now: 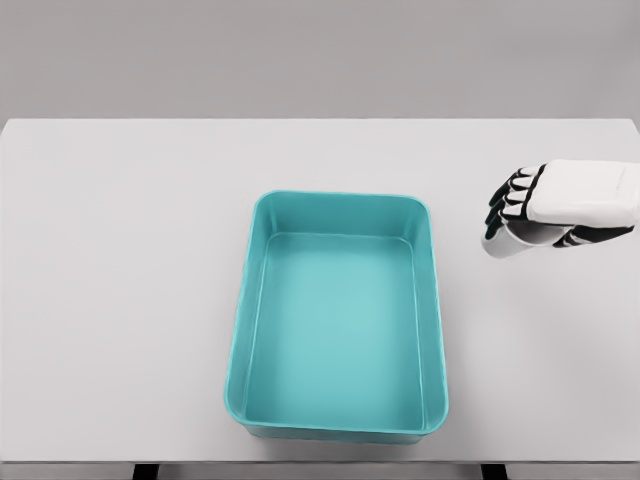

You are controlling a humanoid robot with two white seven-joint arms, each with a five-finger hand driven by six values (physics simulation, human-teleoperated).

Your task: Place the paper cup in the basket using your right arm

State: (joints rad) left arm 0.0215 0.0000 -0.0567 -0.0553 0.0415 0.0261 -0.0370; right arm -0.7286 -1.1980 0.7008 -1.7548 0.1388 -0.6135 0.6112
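Note:
A teal rectangular basket [338, 212] sits empty in the middle of the white table. My right hand [505, 212] comes in from the right edge and hovers to the right of the basket's far right corner, apart from it. Its dark-jointed fingers [513, 196] are curled around a small white paper cup [503, 244], of which part of the open mouth and side show under the hand. The rest of the cup is hidden by the palm and fingers. The left arm does not show.
The white table [120, 300] spans the whole view, with its front edge along the bottom and a grey wall behind its far edge.

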